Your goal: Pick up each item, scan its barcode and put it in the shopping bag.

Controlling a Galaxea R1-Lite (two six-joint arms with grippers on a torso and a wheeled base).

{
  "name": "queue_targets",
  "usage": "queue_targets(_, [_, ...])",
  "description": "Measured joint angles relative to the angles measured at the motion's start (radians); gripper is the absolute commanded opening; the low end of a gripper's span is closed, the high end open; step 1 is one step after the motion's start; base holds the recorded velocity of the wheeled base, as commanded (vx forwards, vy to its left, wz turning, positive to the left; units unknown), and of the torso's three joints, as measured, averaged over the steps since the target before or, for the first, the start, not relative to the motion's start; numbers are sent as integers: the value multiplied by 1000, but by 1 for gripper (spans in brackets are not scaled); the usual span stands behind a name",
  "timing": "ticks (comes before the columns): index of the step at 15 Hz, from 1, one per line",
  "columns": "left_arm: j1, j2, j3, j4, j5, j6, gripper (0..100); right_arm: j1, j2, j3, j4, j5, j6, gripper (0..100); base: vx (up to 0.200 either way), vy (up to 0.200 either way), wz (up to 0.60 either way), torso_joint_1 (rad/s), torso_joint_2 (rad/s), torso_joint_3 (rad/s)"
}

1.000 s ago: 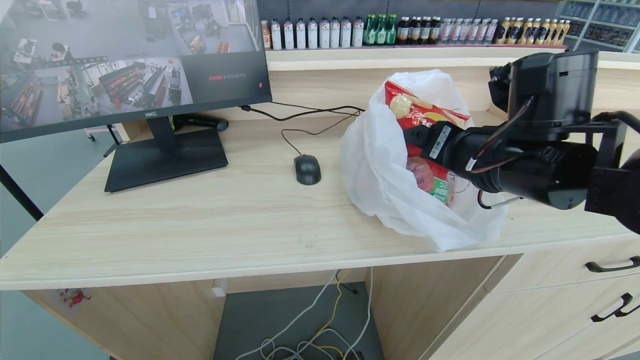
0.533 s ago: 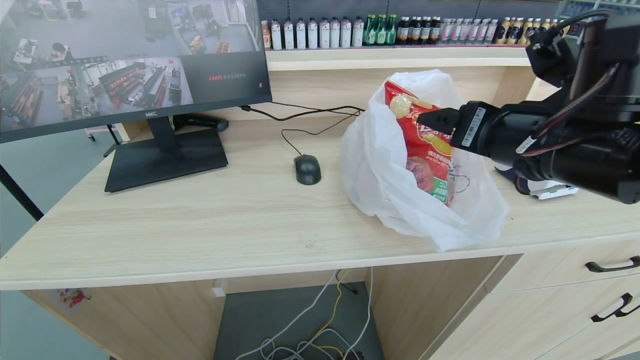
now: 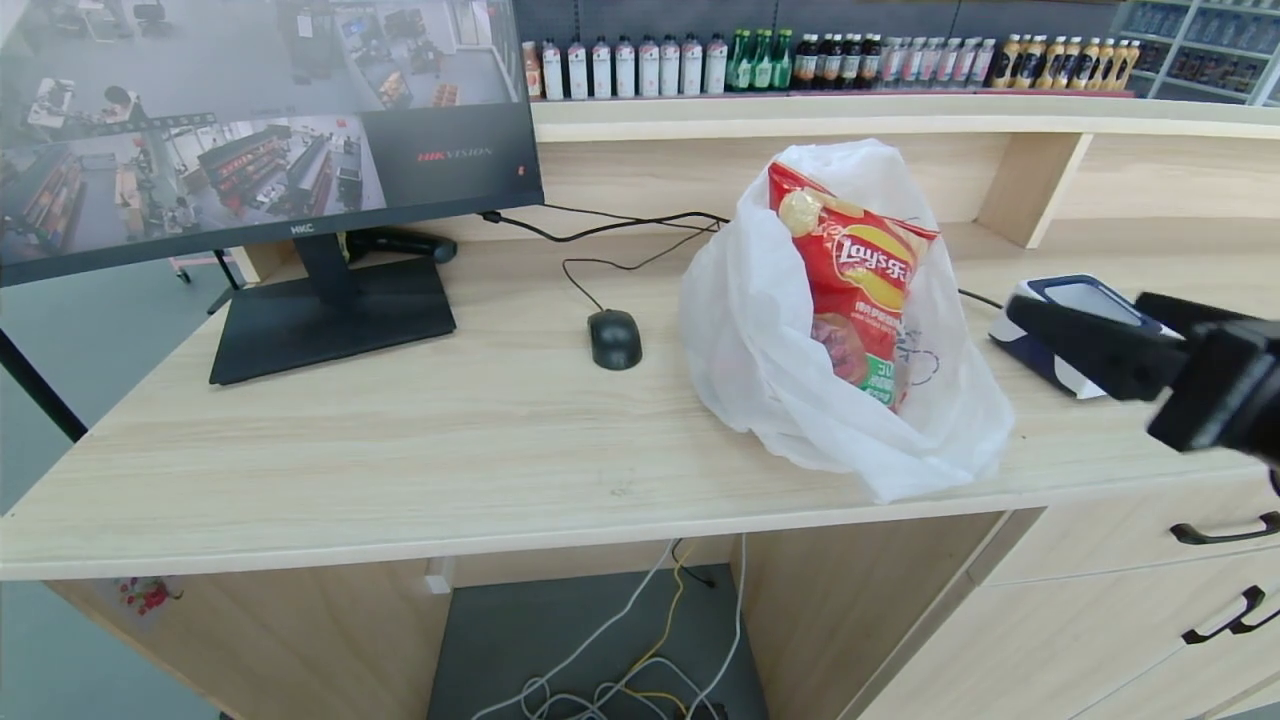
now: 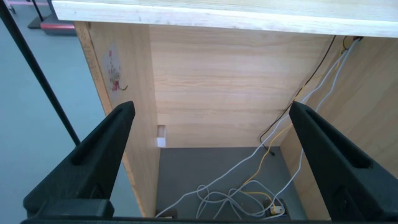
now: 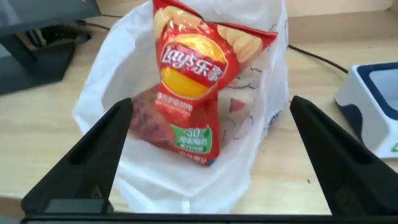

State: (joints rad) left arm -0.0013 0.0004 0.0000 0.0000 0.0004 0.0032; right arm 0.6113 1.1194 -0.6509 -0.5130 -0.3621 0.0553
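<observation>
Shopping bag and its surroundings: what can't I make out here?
- Chip packet: its back, and anything behind it in the shopping bag, hidden by the packet itself, head and right wrist views.
- Scanner: partly behind the right fingers, head view; cut off by the edge, right wrist view.
- Shelf bottles: too small to identify, head view.

There is one plastic bag (image 3: 760,340) and one chip packet (image 3: 855,290). One white-and-blue scanner (image 3: 1080,292), one monitor (image 3: 250,110), one mouse (image 3: 614,338).

The wooden counter (image 3: 420,450) is carrying the shopping bag (image 3: 760,330), a mouse (image 3: 614,339) and monitor (image 3: 250,120) sitting to its left, a scanner (image 3: 1085,297) to its right.
</observation>
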Motion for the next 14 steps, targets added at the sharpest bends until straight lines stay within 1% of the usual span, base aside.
queue_targets(1, [0,0,0,0,0,0,100,1,-80,97,-17,2,-22,100,0,0,0,0,0,0])
queue_targets(3, [0,0,0,0,0,0,100,6,-222,240,-35,24,-63,100,0,0,0,0,0,0])
queue_targets(7, [0,0,0,0,0,0,100,10,-449,446,-44,67,-170,100,0,0,0,0,0,0])
queue_targets(11, [0,0,0,0,0,1,100,14,-552,606,-43,191,-183,100,0,0,0,0,0,0])
queue_targets(14, [-1,0,0,0,0,1,100,15,-633,644,71,213,-182,100,0,0,0,0,0,0])
